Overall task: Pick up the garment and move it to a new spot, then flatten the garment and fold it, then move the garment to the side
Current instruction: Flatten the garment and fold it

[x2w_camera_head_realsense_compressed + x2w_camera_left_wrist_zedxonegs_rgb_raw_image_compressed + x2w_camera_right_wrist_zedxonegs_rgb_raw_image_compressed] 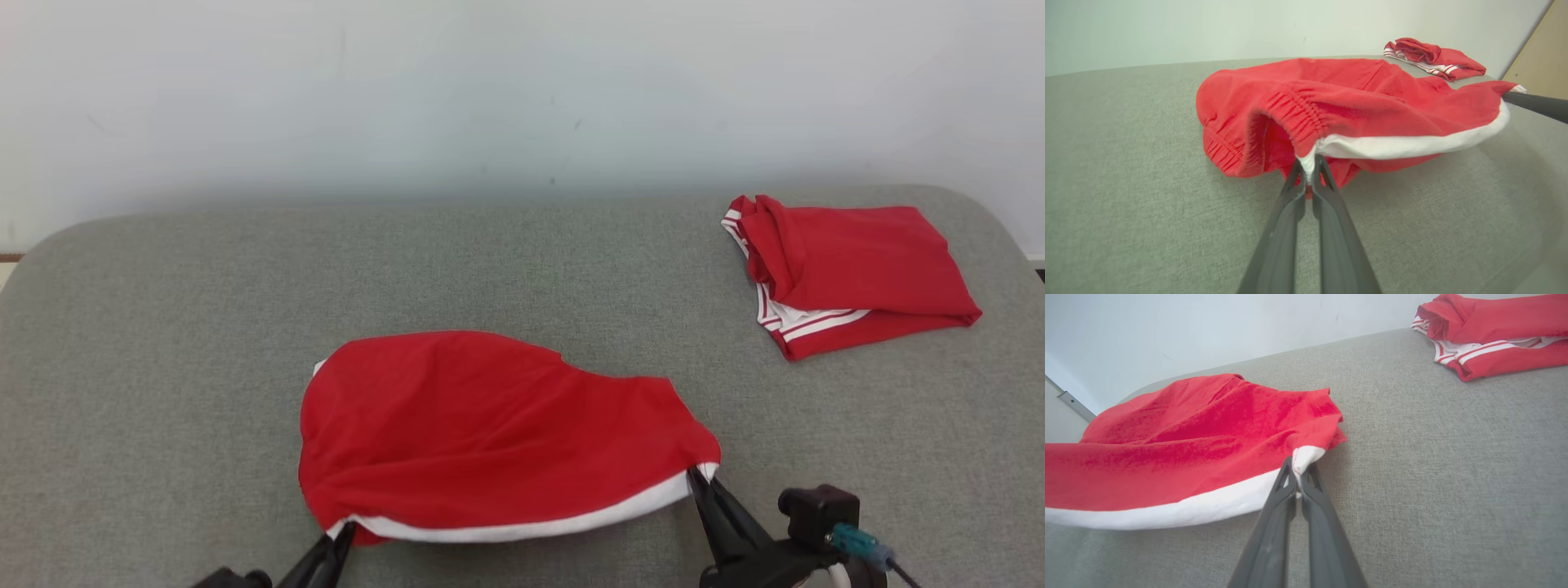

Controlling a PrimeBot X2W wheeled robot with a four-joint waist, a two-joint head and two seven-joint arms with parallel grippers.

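Observation:
A red garment [490,425] with a white band along its near edge lies on the grey table [163,367], its near edge lifted and stretched between my two grippers. My left gripper [347,532] is shut on the band's left corner; the left wrist view shows that gripper [1308,163] pinching white cloth beside the red elastic waist of the garment [1331,98]. My right gripper [700,475] is shut on the band's right corner, and in the right wrist view that gripper [1299,465] clamps the white tip of the garment [1188,445].
A second red garment [849,269] with white stripes lies folded at the table's far right, also visible as a folded garment [1433,57] and a folded garment [1494,335]. A pale wall [522,90] stands behind the table. Grey table surface stretches left and behind the held cloth.

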